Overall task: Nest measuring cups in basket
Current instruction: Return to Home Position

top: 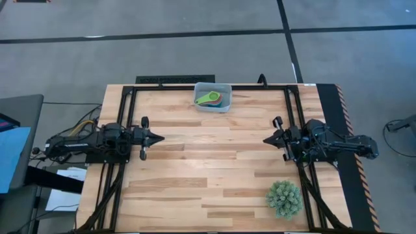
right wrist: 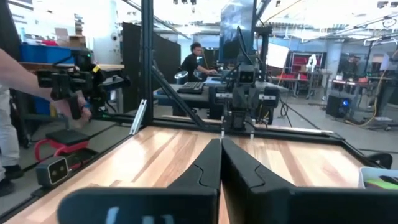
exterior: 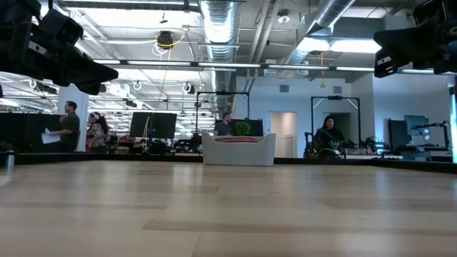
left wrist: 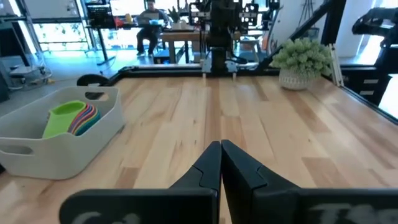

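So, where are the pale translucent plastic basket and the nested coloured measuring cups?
pale translucent plastic basket (top: 214, 88): high view, inside floor beside the cups.
nested coloured measuring cups (top: 209, 99): high view, green top cup.

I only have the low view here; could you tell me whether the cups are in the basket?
Observer: Yes. The high view shows the cups nested in one stack inside the basket, green on top.
Operator: Thank you. Are the grippers shut?
Observer: Both are. The left gripper and the right gripper each show fingers pressed together, holding nothing.
Operator: Is there anything else to mind?
Observer: A spiky green plant stands on the right gripper's side, far from the basket.
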